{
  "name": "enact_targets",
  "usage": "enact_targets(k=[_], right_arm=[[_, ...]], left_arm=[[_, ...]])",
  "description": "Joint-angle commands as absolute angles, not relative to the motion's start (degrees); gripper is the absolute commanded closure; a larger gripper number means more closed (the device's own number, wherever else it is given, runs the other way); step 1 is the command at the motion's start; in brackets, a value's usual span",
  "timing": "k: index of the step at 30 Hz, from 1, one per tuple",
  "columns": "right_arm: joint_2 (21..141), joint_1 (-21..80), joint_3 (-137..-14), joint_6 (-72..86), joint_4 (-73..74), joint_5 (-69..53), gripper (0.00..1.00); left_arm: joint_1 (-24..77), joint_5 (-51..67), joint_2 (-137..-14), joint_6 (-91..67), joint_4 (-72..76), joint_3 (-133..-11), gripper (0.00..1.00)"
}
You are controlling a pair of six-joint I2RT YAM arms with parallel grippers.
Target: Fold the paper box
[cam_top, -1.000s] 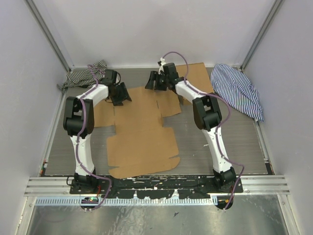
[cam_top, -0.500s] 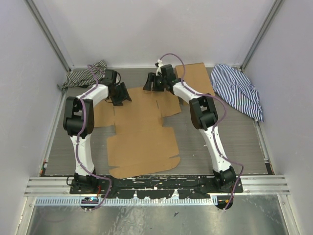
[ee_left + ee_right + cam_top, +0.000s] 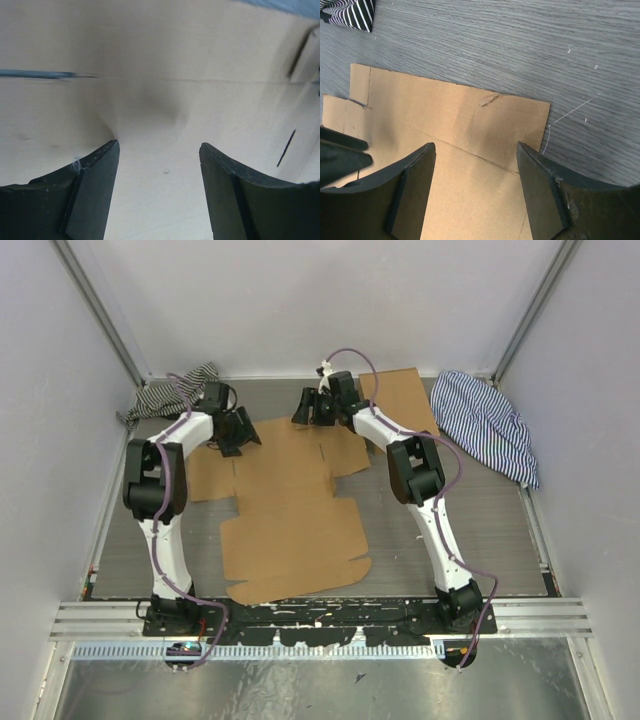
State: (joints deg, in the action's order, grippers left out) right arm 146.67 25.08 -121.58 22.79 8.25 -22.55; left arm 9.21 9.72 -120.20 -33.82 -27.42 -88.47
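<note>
The paper box (image 3: 290,510) is a large flat brown die-cut sheet with flaps and slits, lying on the grey table between the arms. My left gripper (image 3: 236,430) is open over the sheet's far left part; in the left wrist view (image 3: 159,150) cardboard (image 3: 150,75) fills the frame close under the jaws. My right gripper (image 3: 312,406) is open above the sheet's far edge; in the right wrist view (image 3: 476,150) its fingers straddle the far flap (image 3: 470,120) near its corner. Neither gripper holds anything.
A second flat brown cardboard piece (image 3: 400,390) lies at the back right. A blue striped cloth (image 3: 490,425) is bunched at the right wall. A black-and-white striped cloth (image 3: 170,392) lies at the back left, also seen in the right wrist view (image 3: 350,12).
My left gripper moved slightly left and back over the sheet. My right gripper shifted left along the far edge. The sheet slid a little on the table.
</note>
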Motion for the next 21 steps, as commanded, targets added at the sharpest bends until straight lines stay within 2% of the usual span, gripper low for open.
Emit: enact_targets(k=[1, 6, 21], right_arm=[[147.4, 25.5, -120.8, 21.8, 9.5, -21.4, 0.29], [147.6, 25.5, -120.8, 21.7, 9.6, -21.3, 0.29], [148.0, 25.5, -121.4, 21.4, 10.3, -21.5, 0.3]], left_arm=[[3.8, 5.6, -114.5, -36.1, -26.5, -86.9, 0.27], [0.4, 4.3, -116.1, -36.0, -26.7, -89.8, 0.26], [-2.2, -0.4, -129.5, -28.6, -38.8, -109.6, 0.27]])
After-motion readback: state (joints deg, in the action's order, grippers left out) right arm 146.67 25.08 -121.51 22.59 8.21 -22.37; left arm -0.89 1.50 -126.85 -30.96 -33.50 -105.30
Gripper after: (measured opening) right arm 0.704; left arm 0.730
